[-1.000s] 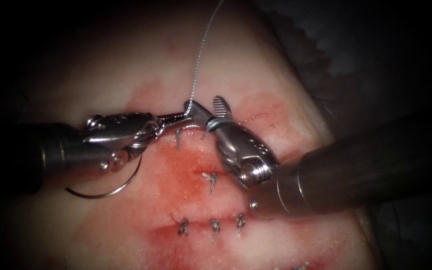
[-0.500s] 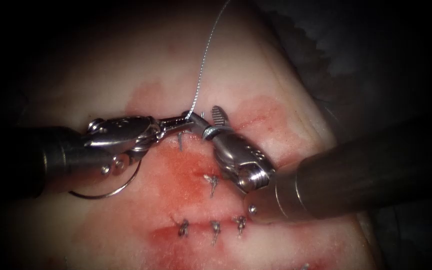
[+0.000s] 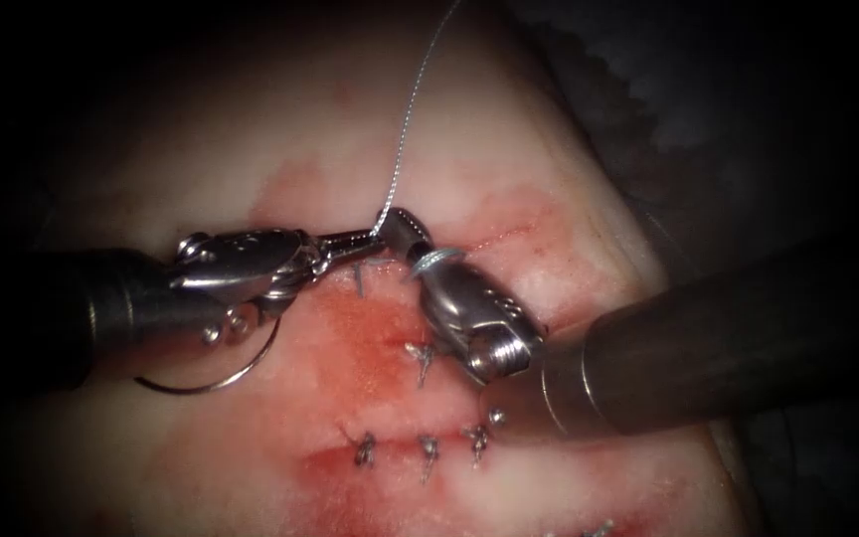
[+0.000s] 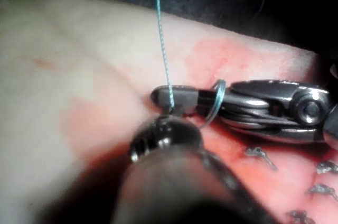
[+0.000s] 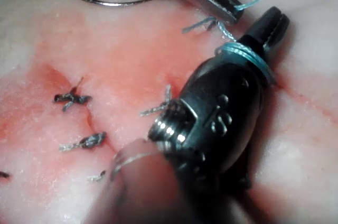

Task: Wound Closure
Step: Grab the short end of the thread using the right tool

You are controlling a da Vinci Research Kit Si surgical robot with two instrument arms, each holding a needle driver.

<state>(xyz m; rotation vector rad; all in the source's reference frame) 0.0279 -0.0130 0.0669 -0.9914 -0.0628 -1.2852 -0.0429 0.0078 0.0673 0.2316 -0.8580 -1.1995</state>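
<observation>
left tool (image 3: 378,237): you're clamped on the thread (image 3: 412,104) by the cut's top end
right tool (image 3: 405,231): jaws closed, thread looped round them, gripped or not I can't tell
needle (image 3: 213,381): free on the tissue (image 3: 201,139), left of the cut

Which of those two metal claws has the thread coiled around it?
The right arm's tool, entering from the picture's right: thread is looped around the base of its shut jaws. The left arm's tool has no coil; it just grips that thread at its tip.
</observation>
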